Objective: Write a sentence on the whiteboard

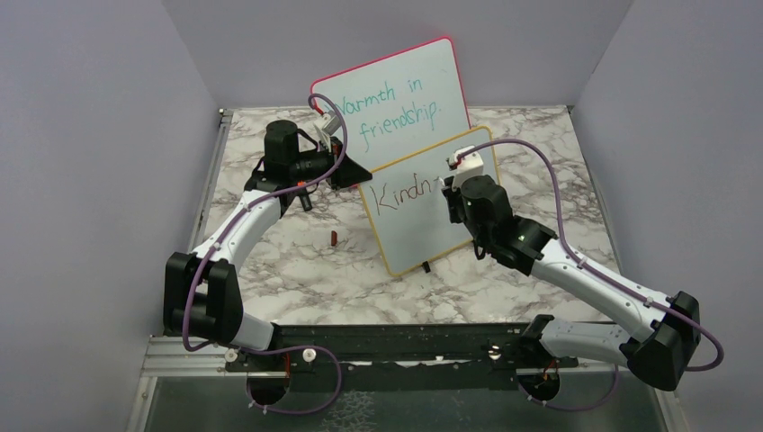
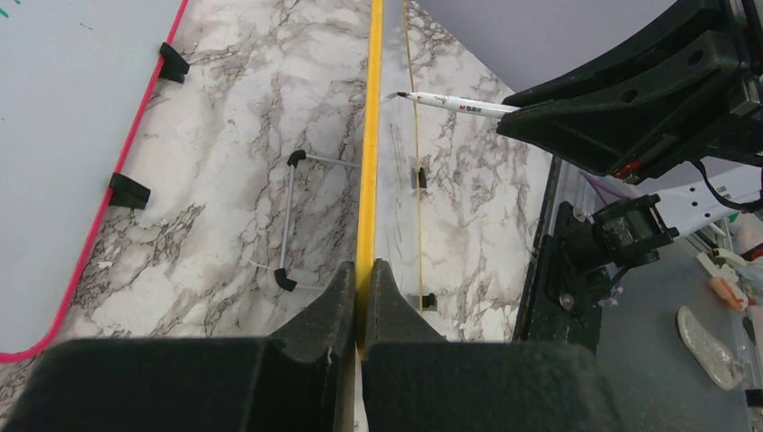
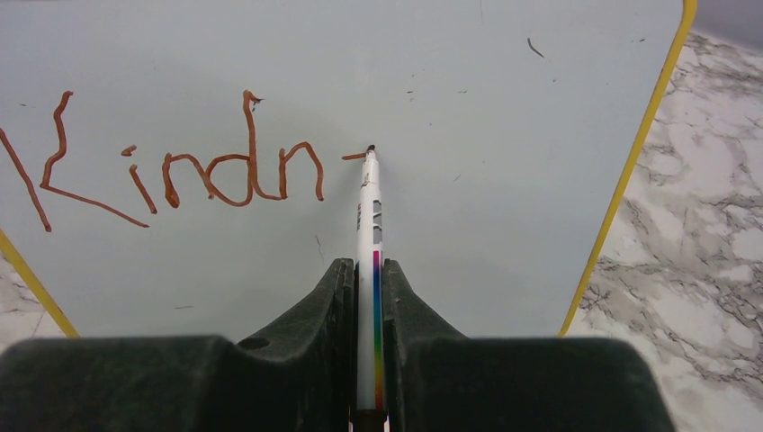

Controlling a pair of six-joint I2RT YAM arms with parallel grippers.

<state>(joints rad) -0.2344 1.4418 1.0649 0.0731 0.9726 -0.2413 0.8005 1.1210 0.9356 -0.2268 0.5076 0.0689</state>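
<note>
The yellow-framed whiteboard stands tilted on the marble table, seen edge-on in the left wrist view. My left gripper is shut on its yellow left edge. My right gripper is shut on a white marker with a rainbow stripe. The marker's tip rests on the board face. The sentence reads "Kindn" in reddish-brown, with a short fresh stroke at the tip. From above the writing sits just left of the right gripper.
A pink-red-framed board with teal writing leans behind the whiteboard. A small reddish cap lies on the table left of the whiteboard's foot. Grey walls close in the back and sides.
</note>
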